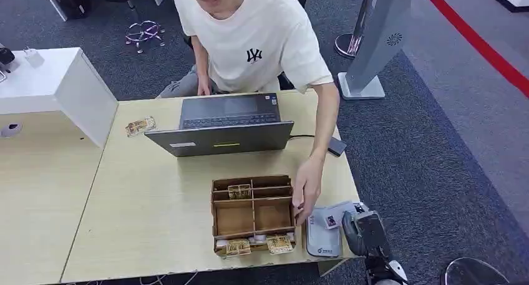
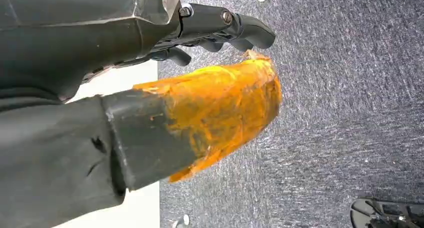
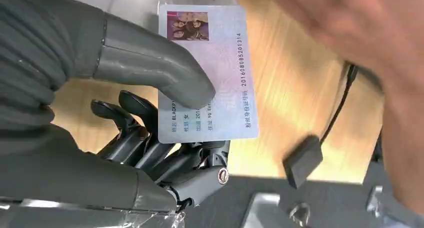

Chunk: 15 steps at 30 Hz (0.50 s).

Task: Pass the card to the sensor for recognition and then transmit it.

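A white ID card (image 3: 210, 73) with a small photo and printed text is pinched between the thumb and fingers of my right hand (image 3: 150, 113). In the head view my right hand (image 1: 363, 231) holds the card (image 1: 332, 217) at the table's front right corner, just above the flat white sensor (image 1: 322, 241). A person's hand (image 1: 307, 188) reaches down close to the card, and appears blurred (image 3: 360, 33) beside it in the right wrist view. My left hand (image 2: 220, 63), its thumb wrapped in orange tape, hangs over the carpet and holds nothing.
A wooden divided box (image 1: 252, 213) with small packets stands left of the sensor. An open laptop (image 1: 228, 126) sits behind it, in front of the seated person. A black adapter (image 1: 336, 146) on a cable lies at the table's right edge. A white cabinet (image 1: 56, 85) stands far left.
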Each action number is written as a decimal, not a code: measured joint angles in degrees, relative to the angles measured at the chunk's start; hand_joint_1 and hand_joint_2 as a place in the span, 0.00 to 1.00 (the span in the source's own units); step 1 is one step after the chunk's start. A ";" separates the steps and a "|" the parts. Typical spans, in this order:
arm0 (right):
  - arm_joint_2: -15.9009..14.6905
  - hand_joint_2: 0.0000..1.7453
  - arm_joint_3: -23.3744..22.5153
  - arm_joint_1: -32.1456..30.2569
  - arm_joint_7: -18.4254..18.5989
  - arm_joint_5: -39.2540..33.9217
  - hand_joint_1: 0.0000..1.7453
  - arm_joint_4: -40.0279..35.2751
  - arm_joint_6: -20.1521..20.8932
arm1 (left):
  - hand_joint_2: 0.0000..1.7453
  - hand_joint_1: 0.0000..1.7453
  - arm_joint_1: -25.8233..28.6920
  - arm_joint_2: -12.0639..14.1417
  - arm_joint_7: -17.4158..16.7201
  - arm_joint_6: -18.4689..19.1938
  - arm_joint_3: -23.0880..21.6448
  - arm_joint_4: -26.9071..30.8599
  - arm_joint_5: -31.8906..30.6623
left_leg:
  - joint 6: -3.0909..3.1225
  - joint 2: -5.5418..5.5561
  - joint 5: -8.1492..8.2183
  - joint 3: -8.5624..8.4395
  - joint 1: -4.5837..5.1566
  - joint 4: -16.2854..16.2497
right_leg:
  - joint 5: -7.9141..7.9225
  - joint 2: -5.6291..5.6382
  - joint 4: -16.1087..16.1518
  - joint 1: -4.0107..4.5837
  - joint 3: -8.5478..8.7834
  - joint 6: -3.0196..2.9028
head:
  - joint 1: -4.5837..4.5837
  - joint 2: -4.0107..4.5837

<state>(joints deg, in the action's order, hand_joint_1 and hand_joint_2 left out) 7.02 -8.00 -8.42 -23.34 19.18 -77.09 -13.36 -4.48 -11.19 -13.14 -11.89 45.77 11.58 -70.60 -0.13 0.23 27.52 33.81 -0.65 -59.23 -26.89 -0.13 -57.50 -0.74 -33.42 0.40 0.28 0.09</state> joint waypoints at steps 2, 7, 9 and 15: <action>-0.28 1.00 -0.37 0.01 -0.02 -0.94 1.00 -0.04 1.53 | 0.00 0.00 0.00 0.11 0.02 0.04 0.04 0.00 0.00 | 0.00 0.00 0.00 0.00 0.00 0.00 | 0.00 0.00 0.00 0.00 0.00 0.00 | 0.00 -0.02; -1.40 1.00 -0.77 -0.08 0.52 -0.13 1.00 -1.22 4.67 | 0.00 0.00 0.00 0.22 -0.02 0.07 0.33 0.00 0.00 | 0.01 0.00 0.01 0.00 0.01 0.00 | 0.00 0.00 0.00 -0.01 0.00 0.00 | 0.00 0.00; -1.62 1.00 -0.72 -0.17 1.05 2.85 1.00 -1.57 4.16 | 0.00 0.00 0.00 0.22 -0.04 0.09 0.42 0.00 0.00 | 0.02 0.00 0.02 0.00 0.01 0.00 | 0.00 0.00 0.00 -0.01 0.00 0.01 | -0.02 0.00; -2.25 1.00 0.81 -0.56 2.49 8.85 1.00 -1.82 1.49 | 0.00 0.00 0.00 0.22 -0.04 0.04 0.77 0.00 0.00 | 0.02 0.00 0.02 0.00 0.00 0.00 | 0.00 0.00 0.00 0.00 0.00 0.01 | 0.00 0.00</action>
<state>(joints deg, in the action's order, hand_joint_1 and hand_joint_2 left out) 4.76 -7.19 -8.98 -20.85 28.02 -78.90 -11.87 -4.48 -10.97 -13.18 -11.85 46.53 11.58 -70.60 -0.11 0.23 27.54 33.81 -0.65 -59.24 -26.89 -0.13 -57.49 -0.75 -33.42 0.40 0.28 0.09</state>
